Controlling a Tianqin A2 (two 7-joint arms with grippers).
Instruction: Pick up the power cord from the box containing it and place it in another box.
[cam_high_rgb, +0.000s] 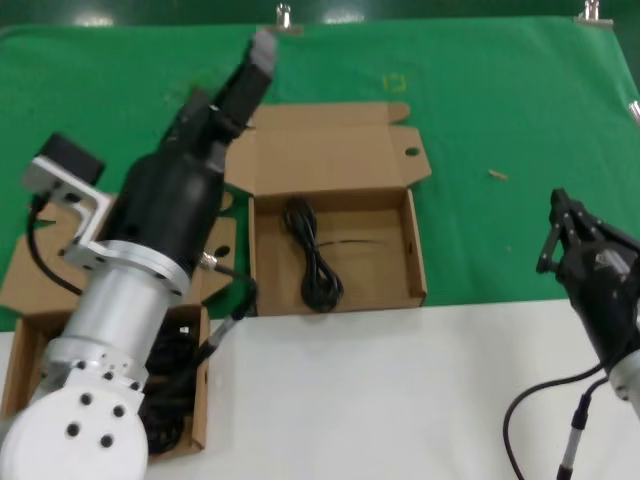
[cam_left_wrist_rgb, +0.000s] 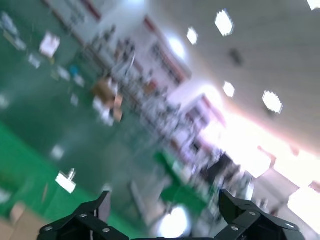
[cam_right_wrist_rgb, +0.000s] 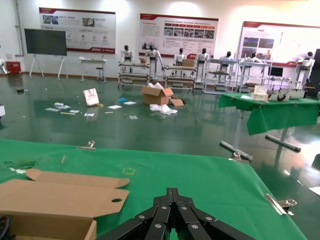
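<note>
Your open, empty left gripper (cam_high_rgb: 262, 47) hovers beyond the centre box (cam_high_rgb: 415, 262) holding one black cord (cam_high_rgb: 312, 256); your right gripper (cam_high_rgb: 556, 232) is closed.

power cord (cam_high_rgb: 312, 255) in centre box (cam_high_rgb: 337, 250), second box (cam_high_rgb: 60, 370) at left

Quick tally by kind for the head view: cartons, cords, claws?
Cardboard cartons: 2, the centre carton and the left carton, partly hidden by the left arm.
Black power cords: at least 3, one in the centre carton, several in the left carton.
Claws: 2, left claw raised over the table, right claw at the right edge.
Total: at least 7
</note>
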